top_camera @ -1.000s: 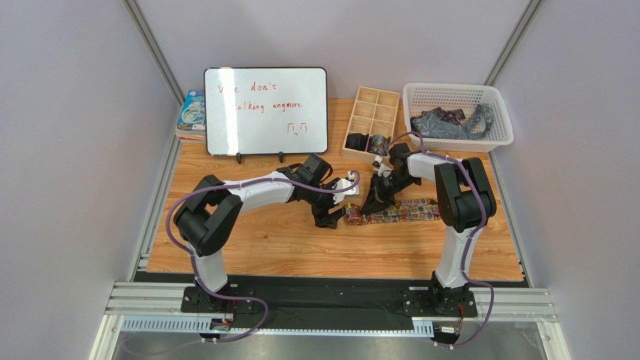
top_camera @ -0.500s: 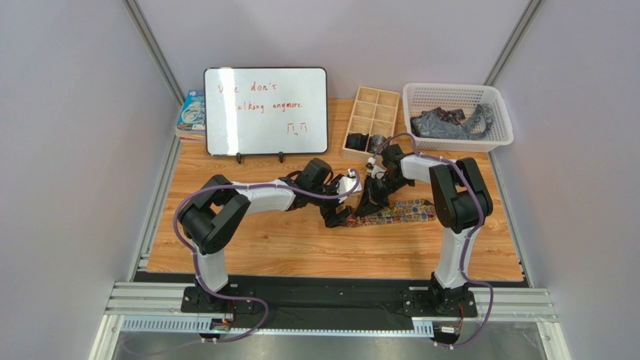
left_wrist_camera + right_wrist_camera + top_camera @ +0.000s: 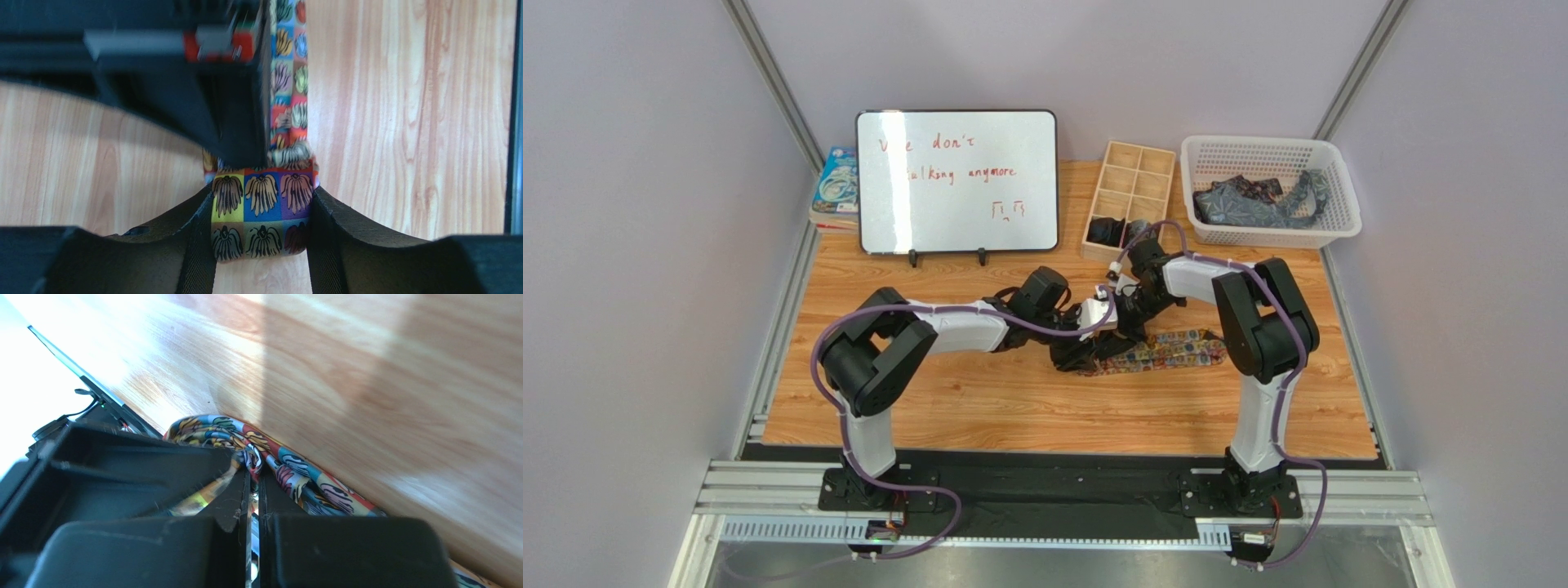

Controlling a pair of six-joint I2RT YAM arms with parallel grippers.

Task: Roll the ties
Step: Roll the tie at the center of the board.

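The multicoloured floral tie [image 3: 1173,352] lies flat on the wooden table, running right from both grippers. In the left wrist view its folded end [image 3: 288,202] sits between my left gripper's [image 3: 263,211] fingers, which press on both its edges. My right gripper [image 3: 253,478] is shut on a fold of the same tie [image 3: 307,478] just beyond, and its black body [image 3: 221,92] shows in the left wrist view. In the top view the left gripper [image 3: 1081,355] and the right gripper [image 3: 1124,328] meet at the tie's left end. Dark ties [image 3: 1259,200] lie in the white basket.
A wooden divided box [image 3: 1130,196] at the back holds rolled dark ties [image 3: 1107,230]. The white basket [image 3: 1271,153] stands at the back right. A whiteboard [image 3: 957,181] on a stand is at the back left, with a book [image 3: 837,184] beside it.
Both grippers have moved towards each other at the tie's left end. The left arm has stretched further right and the visible flat length of the tie is shorter.
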